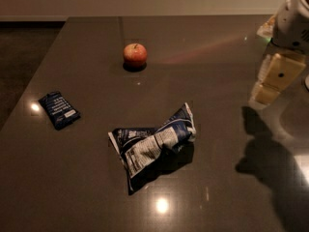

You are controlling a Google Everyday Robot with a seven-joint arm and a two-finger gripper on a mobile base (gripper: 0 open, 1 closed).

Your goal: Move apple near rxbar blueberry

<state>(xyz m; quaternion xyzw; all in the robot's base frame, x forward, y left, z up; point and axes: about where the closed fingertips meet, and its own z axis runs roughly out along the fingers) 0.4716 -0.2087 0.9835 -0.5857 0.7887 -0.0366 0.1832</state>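
The gripper (273, 81) is being held over the right edge of the dark table (217, 47), well apart from everything lying on it; it is fully open. The apple (135, 55) is being shown at the far middle of the table, stem up, to the gripper's left and somewhat farther from the camera. Being round, it is offering no long axis. The rxbar blueberry (59, 109) is lying flat near the left edge, its long axis running from far left to near right. A crumpled chip bag (154, 141) is lying nearer the front.
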